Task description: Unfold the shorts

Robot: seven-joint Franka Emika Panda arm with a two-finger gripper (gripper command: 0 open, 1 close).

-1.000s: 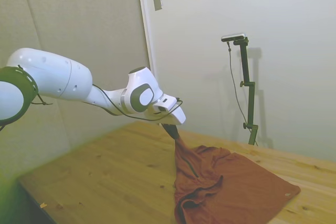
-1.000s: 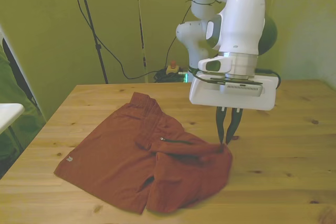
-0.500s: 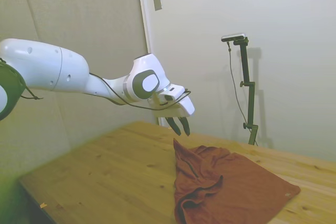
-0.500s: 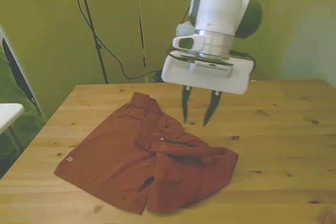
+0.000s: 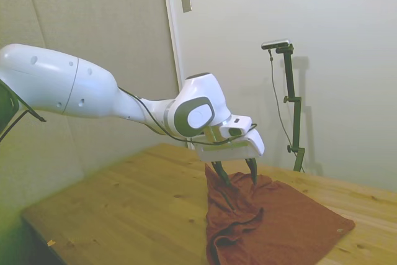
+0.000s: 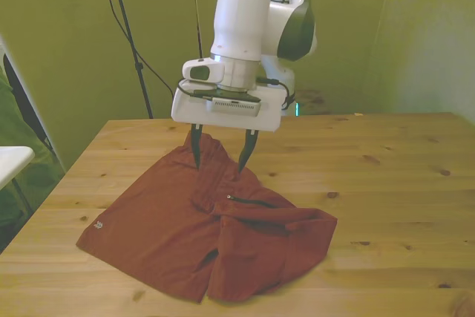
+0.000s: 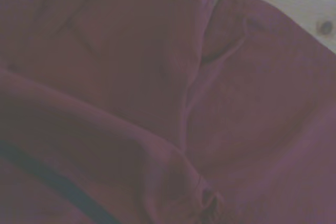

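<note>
The rust-red shorts (image 6: 159,224) lie on the wooden table (image 6: 401,183), wider than my gripper. Their part toward the front view's right is folded over in a bunched flap (image 6: 278,231), with a thin dark trim line (image 6: 249,200) along its top. A small pale tag (image 6: 99,223) sits on the corner at the front view's left. My gripper (image 6: 219,165) is open, its fingers apart just above the far edge of the shorts. In the side view the gripper (image 5: 239,178) hangs over the far end of the shorts (image 5: 285,221). Shorts fabric (image 7: 157,93) fills the wrist view.
Bare wood (image 5: 136,209) stretches on the arm's side of the shorts. At the front view's left edge, off the table, are a white surface (image 6: 11,157) and green cloth (image 6: 22,191). Cables (image 6: 148,72) hang behind the table.
The gripper was shut on the flap's corner at the front view's right. It let go, opened, and moved to the front view's left over the shorts' far edge; the flap settled.
</note>
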